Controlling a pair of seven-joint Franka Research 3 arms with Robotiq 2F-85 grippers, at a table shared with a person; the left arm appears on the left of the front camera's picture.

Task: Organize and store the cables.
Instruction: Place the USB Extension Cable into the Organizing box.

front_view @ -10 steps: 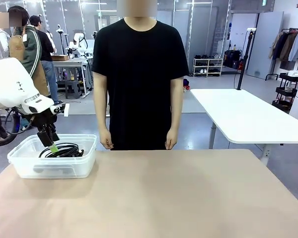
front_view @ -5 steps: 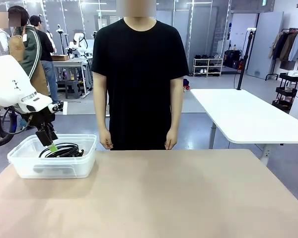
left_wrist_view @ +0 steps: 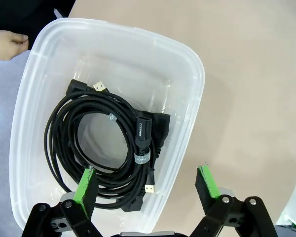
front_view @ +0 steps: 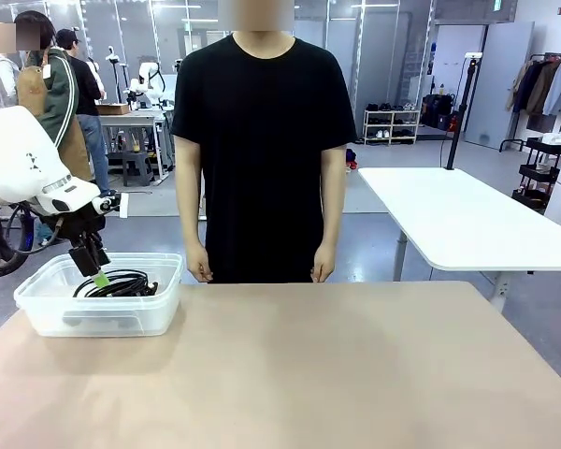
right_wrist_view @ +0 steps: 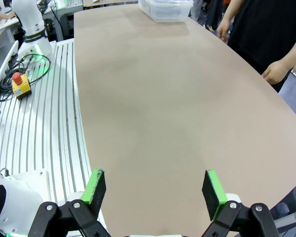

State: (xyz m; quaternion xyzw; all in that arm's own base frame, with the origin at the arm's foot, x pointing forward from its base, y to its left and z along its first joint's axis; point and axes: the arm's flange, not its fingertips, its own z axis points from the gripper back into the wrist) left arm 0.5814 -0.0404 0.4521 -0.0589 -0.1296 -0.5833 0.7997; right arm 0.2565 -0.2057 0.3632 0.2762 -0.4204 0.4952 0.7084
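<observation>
Left end effector (left_wrist_view: 147,185) now lifted slightly at 12 o'clock above the clear plastic rectangular bin (left_wrist_view: 195,103), pads apart and empty. Coiled thin black cables (left_wrist_view: 108,148) lying released inside, bare tan surface (front_view: 355,374) suggesting storage complete. Right end effector (right_wrist_view: 157,193) likewise spread, empty.

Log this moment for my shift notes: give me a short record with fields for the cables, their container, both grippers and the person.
cables: black coils lying inside the bin, plug ends showing, small ties on some
container: clear plastic bin at the table's left far corner, no lid on it
left gripper: open, above the bin, holding nothing
right gripper: open, above bare tabletop, holding nothing
person: stands at the far side, hands hanging down, not touching anything
</observation>
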